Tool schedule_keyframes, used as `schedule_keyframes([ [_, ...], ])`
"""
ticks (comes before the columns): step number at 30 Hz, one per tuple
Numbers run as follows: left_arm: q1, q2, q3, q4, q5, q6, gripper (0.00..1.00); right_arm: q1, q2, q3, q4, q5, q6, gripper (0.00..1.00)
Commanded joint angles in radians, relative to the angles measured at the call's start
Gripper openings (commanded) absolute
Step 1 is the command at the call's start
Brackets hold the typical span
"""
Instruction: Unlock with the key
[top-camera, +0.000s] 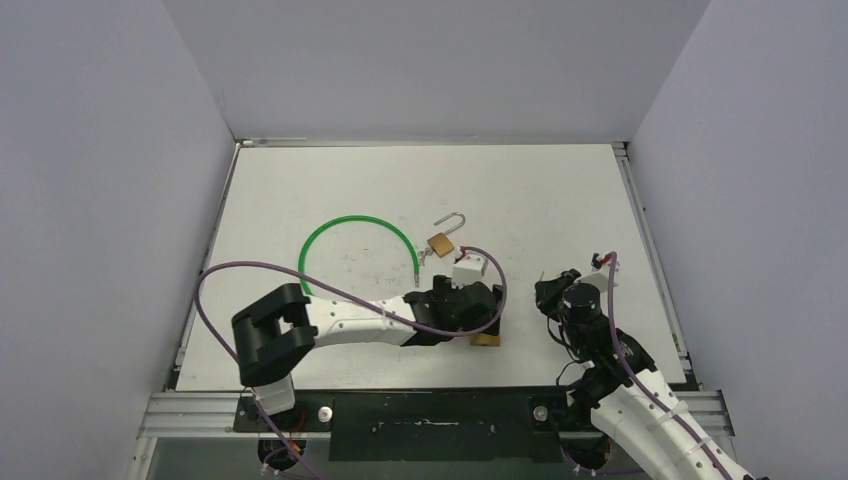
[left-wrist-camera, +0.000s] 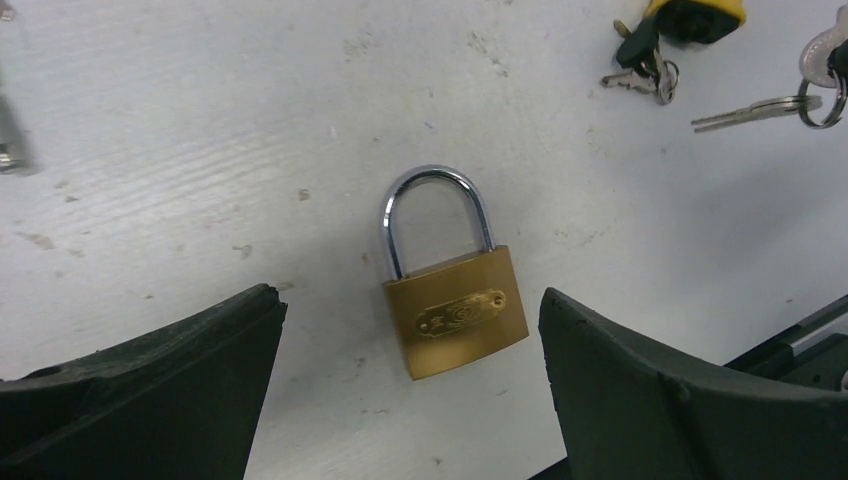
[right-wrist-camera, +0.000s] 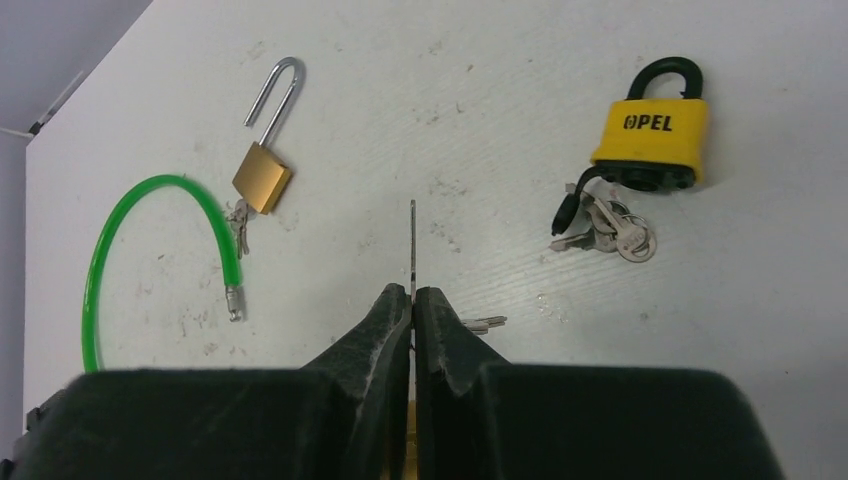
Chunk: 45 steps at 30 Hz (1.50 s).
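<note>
Target lock: a small brass padlock (left-wrist-camera: 458, 315) lies flat on the white table (left-wrist-camera: 200, 150); its shackle (left-wrist-camera: 437, 172) looks seated in the body, so I judge it locked.
Lock heading: its long axis runs from the body, nearer the wrist, out to the shackle, which points away from the left gripper (left-wrist-camera: 408, 300) and tilts slightly. The keyway end faces back toward the wrist; the keyway itself is out of sight.
Left jaws: spread wide, one finger on each side of the padlock, touching neither side. This looks set to close on the body and steady it.
Right jaws: the right gripper (right-wrist-camera: 412, 292) is pressed together, pinching the key (right-wrist-camera: 412, 240) by its head.
Key heading: the blade juts straight out past the fingertips, in line with the fingers and seen edge-on. Held so, it can be driven in by a forward push.
Judgement: the blade is not yet lined up with the keyway.
Elsewhere: a yellow padlock (right-wrist-camera: 650, 125), a long-shackle brass padlock (right-wrist-camera: 263, 178) and a green cable (top-camera: 360, 217) lie farther off.
</note>
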Motion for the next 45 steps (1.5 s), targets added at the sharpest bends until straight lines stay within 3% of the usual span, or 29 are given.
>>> schedule_keyframes([
  [1, -0.034, 0.133, 0.166, -0.120, -0.011, -0.021, 0.97, -0.008, -0.041, 0.009, -0.072, 0.079, 0.045, 0.00],
  [13, -0.068, 0.303, 0.270, -0.214, 0.003, -0.107, 0.97, -0.011, -0.089, 0.006, -0.097, 0.061, 0.038, 0.00],
  [20, -0.081, 0.377, 0.347, -0.386, -0.069, -0.129, 0.87, -0.011, -0.091, 0.036, -0.128, 0.082, 0.033, 0.00],
  [24, -0.086, 0.396, 0.346, -0.500, -0.156, -0.133, 0.73, -0.011, -0.096, 0.046, -0.135, 0.084, 0.037, 0.00],
  [28, -0.089, 0.390, 0.325, -0.568, -0.220, -0.135, 0.49, -0.011, -0.101, 0.045, -0.136, 0.076, 0.050, 0.00],
  [30, -0.072, 0.367, 0.297, -0.574, -0.233, -0.125, 0.45, -0.011, -0.102, 0.041, -0.137, 0.068, 0.053, 0.00],
  [35, -0.001, 0.260, 0.172, -0.524, -0.222, -0.129, 0.48, -0.011, -0.102, 0.029, -0.120, 0.037, 0.054, 0.00],
  [39, 0.033, 0.198, 0.085, -0.442, -0.166, -0.137, 0.64, -0.011, -0.088, 0.012, -0.096, -0.002, 0.061, 0.00],
  [45, 0.038, 0.222, 0.042, -0.413, -0.102, -0.176, 0.87, -0.011, -0.089, 0.007, -0.094, -0.013, 0.065, 0.00],
])
